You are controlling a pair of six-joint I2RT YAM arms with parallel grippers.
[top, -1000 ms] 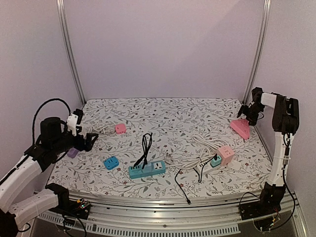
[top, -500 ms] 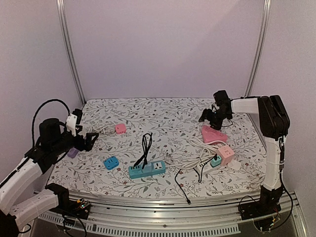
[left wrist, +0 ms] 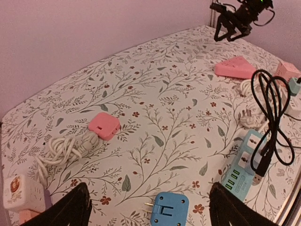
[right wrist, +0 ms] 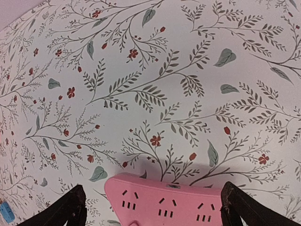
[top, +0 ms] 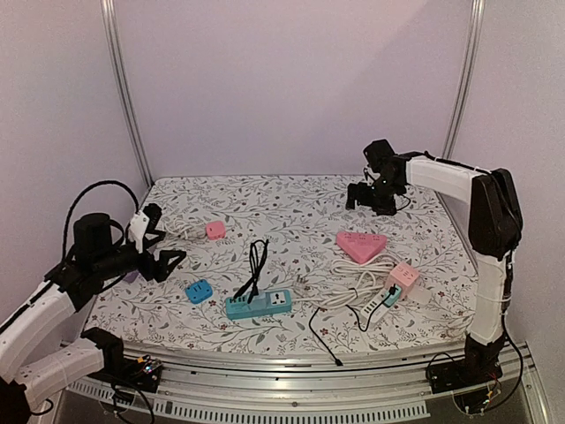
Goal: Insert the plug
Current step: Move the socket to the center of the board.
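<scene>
- Left wrist view: left gripper (left wrist: 148, 197) spread wide, gripping nothing.
- Blue plug (left wrist: 171, 211) flat toward the desk's (top: 291, 203) near left corner, close by that gripper and framed between its fingers (left wrist: 70, 209), not touching.
- Right gripper (right wrist: 151, 188) likewise spread and empty, up by the desk's far right edge, well apart from the blue plug (the whole cloth between).
- Pink triangular strip (right wrist: 164, 205) on the desk's right half, nearer than that gripper, untouched.
- Counted: one blue plug; one blue-green power strip (top: 259, 303) with one black cable (top: 257, 265) draped on it; three pink pieces, adding the pink cube socket (top: 403, 276) and small pink adapter (top: 214, 230); two white cords (left wrist: 61, 150), one bundled.
</scene>
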